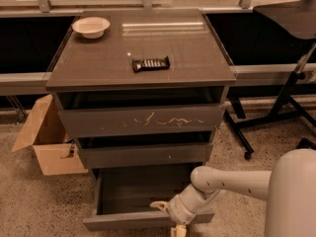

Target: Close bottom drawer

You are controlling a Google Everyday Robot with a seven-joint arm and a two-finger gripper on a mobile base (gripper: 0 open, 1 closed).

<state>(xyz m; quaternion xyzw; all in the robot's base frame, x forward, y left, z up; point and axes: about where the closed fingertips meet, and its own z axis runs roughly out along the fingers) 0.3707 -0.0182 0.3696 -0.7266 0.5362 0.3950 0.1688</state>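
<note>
The bottom drawer (118, 220) is the lowest of the dark grey-brown cabinet's three and stands pulled out, its inside empty. Its slim plain front runs along the bottom of the view. My gripper (169, 217) sits at the drawer's front edge, right of centre. One cream finger (159, 206) reaches over the front into the drawer and the other (178, 229) hangs down outside it. The white arm comes in from the lower right.
Above are the tall drawer with white scratches (143, 120) and the middle drawer (145, 154). On the cabinet top lie a white bowl (91, 26) and a dark wrapped bar (151, 63). An open cardboard box (47, 137) stands at the left; a black stand's legs (276, 107) at the right.
</note>
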